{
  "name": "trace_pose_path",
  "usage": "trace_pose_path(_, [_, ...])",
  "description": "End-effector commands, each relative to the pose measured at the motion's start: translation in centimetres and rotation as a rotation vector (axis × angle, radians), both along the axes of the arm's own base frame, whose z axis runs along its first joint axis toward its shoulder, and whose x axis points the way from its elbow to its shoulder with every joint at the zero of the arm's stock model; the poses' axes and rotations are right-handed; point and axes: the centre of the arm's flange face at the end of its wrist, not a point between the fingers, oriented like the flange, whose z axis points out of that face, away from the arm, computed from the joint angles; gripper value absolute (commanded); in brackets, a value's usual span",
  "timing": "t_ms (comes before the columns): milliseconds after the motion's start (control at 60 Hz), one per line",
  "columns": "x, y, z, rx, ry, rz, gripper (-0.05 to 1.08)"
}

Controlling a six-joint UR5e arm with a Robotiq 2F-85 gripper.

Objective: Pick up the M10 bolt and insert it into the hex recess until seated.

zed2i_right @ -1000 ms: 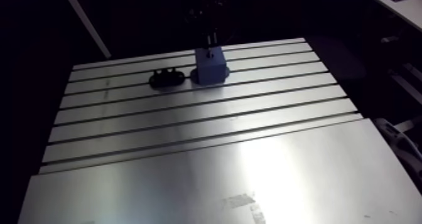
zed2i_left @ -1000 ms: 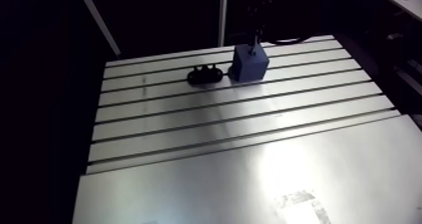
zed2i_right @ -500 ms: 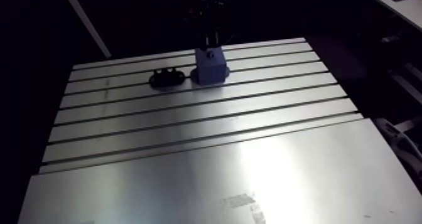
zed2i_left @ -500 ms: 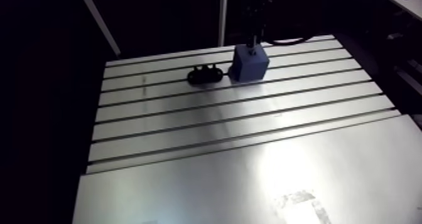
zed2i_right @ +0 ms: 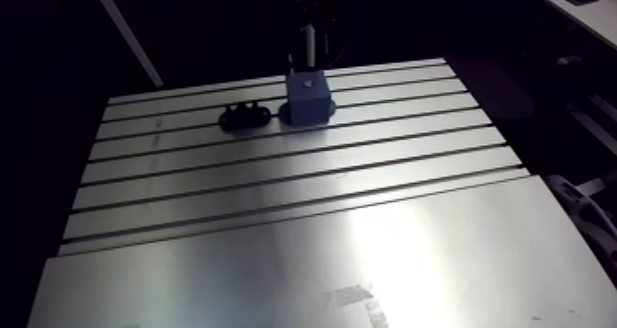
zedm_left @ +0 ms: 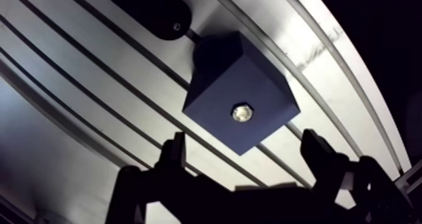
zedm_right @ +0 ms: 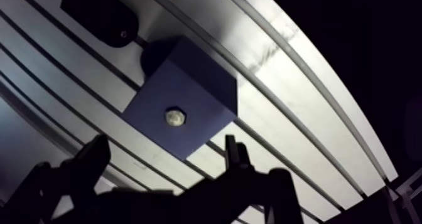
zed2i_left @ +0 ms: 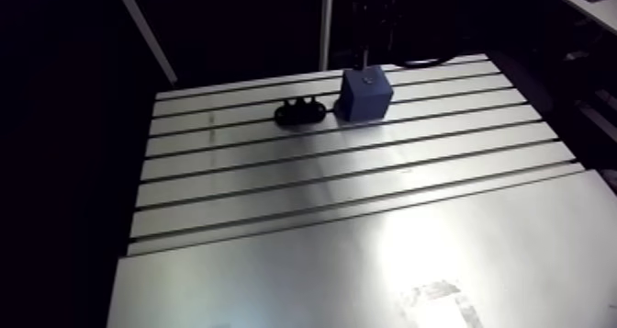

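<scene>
Here, reading left to right: a black oblong holder [zed2i_left: 298, 111] lies on the slotted aluminium tabletop [zed2i_left: 349, 194], and just beside it, to its right, stands the blue block [zed2i_left: 365, 95]. The wrist view shows a bright hexagonal bolt head [zedm_left: 242, 113] set in the middle of the block's top face; this is taken to be the M10 bolt lodged in the hex recess. The jaws hang above the block, spread wide and holding nothing, with the fingers [zedm_left: 173, 156] to either side of the block's near corner and clear of it.

Points of risk:

- **Seating.** Seen from straight above, the depth of the head cannot be judged. It appears level with the face, but it may stand proud if its flats ride on the recess edges. A bolt left so would count as inserted yet not seated.
- **Pressing down.** Should the jaws descend to push the head home, an off-centre finger could land on the block face or its edge. No clamp shows on the block, so it might tip or slide.
- **Sideways travel.** The holder sits close to the block. A low sweep toward it could knock it along the slots or nudge the block.
- **Re-closing.** Wide jaws closing low would grip the block, not the bolt.
</scene>
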Motion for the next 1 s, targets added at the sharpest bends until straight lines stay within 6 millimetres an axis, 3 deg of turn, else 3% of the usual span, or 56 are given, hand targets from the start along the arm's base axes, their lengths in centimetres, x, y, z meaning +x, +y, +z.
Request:
trace_pose_path(17, [0.0,0.3,0.5,0.003,0.01,-0.018,0.01])
trace_pose_path(200, [0.2,0.2,1.9,0.017,0.036,-0.101,0.04])
trace_pose_path(233, [0.4,0.1,2.6,0.024,0.045,-0.158,0.15])
trace_pose_path(250, [0.4,0.1,2.6,0.024,0.045,-0.158,0.15])
trace_pose_path(267, [0.4,0.1,2.9,0.028,0.05,-0.185,0.28])
trace_pose_path(283, [0.4,0.1,2.9,0.028,0.05,-0.185,0.28])
trace_pose_path(300, [0.5,0.0,3.3,0.034,0.056,-0.216,0.46])
trace_pose_path(317, [0.5,0.0,3.3,0.034,0.056,-0.216,0.46])
trace_pose_path(333, [0.5,0.0,3.7,0.042,0.063,-0.255,0.61])
trace_pose_path(350, [0.5,0.0,3.7,0.042,0.063,-0.255,0.61])
trace_pose_path(367, [0.5,0.0,3.9,0.05,0.069,-0.297,0.74])
trace_pose_path(383, [0.5,0.0,3.9,0.05,0.069,-0.297,0.74])
trace_pose_path(400, [0.6,0.0,4.2,0.058,0.077,-0.339,0.84])
trace_pose_path(417, [0.6,0.0,4.2,0.058,0.077,-0.339,0.84])
trace_pose_path(483, [0.7,-0.1,4.1,0.079,0.079,-0.446,1.04])
trace_pose_path(800, [1.7,-0.2,2.0,0.084,0.053,-0.643,1.08])
trace_pose_path(1000, [1.9,-0.3,1.7,0.072,0.117,-0.67,1.08])
